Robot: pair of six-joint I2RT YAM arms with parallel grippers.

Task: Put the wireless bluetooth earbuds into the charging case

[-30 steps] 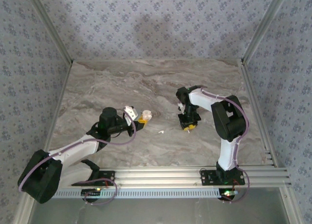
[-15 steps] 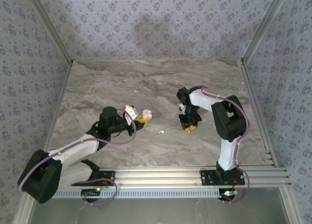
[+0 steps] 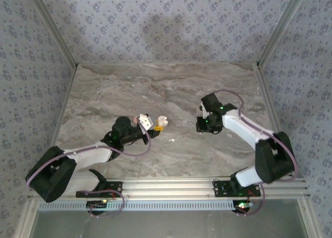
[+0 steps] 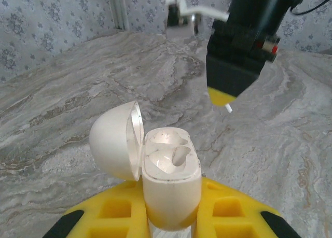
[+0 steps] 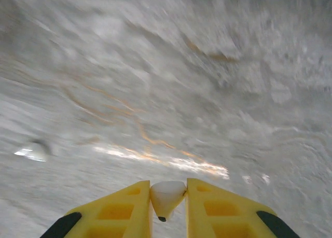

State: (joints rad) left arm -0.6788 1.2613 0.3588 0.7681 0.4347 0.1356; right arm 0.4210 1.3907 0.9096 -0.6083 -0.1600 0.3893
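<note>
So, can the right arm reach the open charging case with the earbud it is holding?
Probably yes. The left gripper holds the charging case upright, its lid swung aside and both wells looking empty. The right gripper, shut on an earbud, hangs just beyond, and the gap between them looks open.

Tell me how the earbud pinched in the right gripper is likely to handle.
The earbud looks smooth and rounded, pinched by a small area in the right gripper, so it may slip or swivel. Being tiny plastic, it is probably very light. Dropped on the marble table, it would likely roll or bounce.
</note>
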